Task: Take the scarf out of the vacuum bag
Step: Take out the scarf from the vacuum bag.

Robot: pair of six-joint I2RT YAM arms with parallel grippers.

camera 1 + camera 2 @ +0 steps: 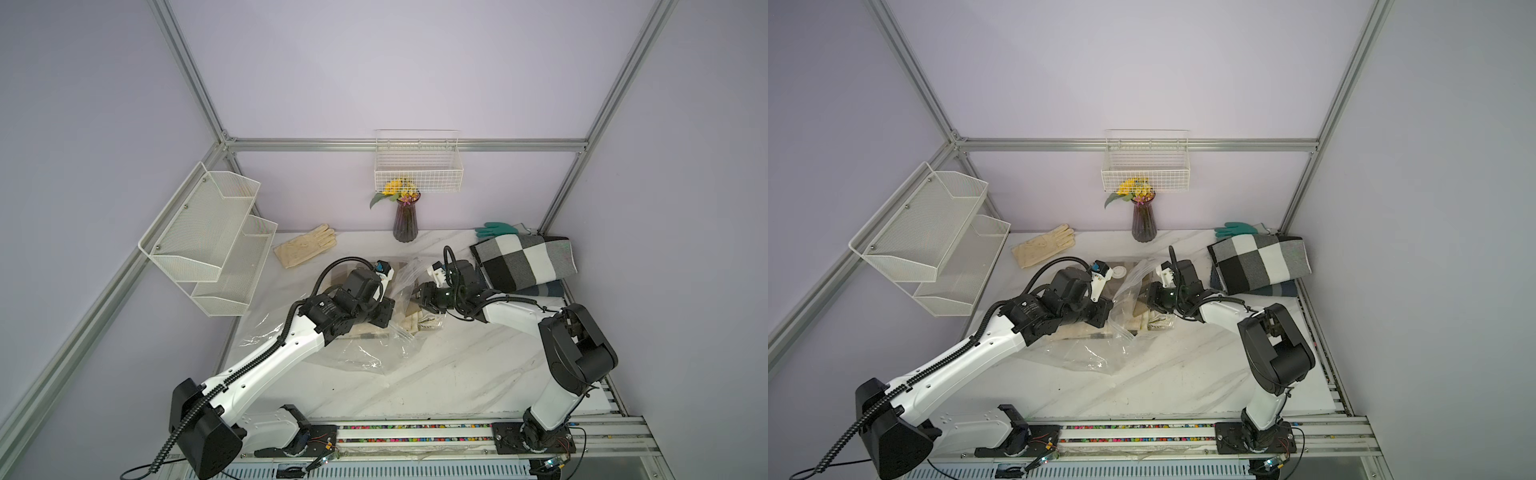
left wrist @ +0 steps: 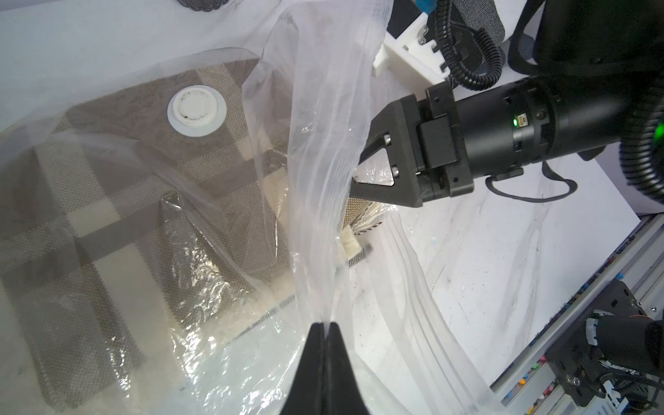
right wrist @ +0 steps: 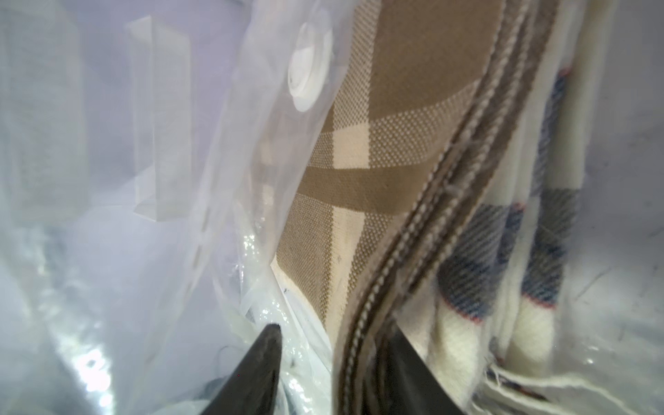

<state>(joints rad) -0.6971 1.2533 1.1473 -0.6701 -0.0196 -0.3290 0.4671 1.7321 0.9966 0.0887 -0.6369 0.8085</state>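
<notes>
A: Right, biggest first. What do we have?

B: We have the marble table across the lower middle of both top views. The vacuum bag sprawls over its centre: clear film, crumpled, mouth toward the right of the frame.

A: Scarf?

B: We see the scarf, brown-and-cream plaid, lying flat inside the bag under the film. Its folded edge reaches the mouth, where a fringed fabric in cream and blue lies against it.

A: Clutter?

B: We count a folded checked blanket at the table's upper right and a cream glove at its upper left.

A: Claws?

B: The left gripper is clenched on a gathered pleat of bag film, lifted off the scarf. The right gripper has its jaws parted at the bag's mouth, tips behind that raised film, straddling the scarf's folded edge. One finger is against the cloth and the other is apart from it, with film bunched at its tip. We don't read that as a clamp.

A: Smallest?

B: The valve cap is round and white, on the bag's upper face over the scarf. In a top view we find it centre frame, just beside the left wrist.
</notes>
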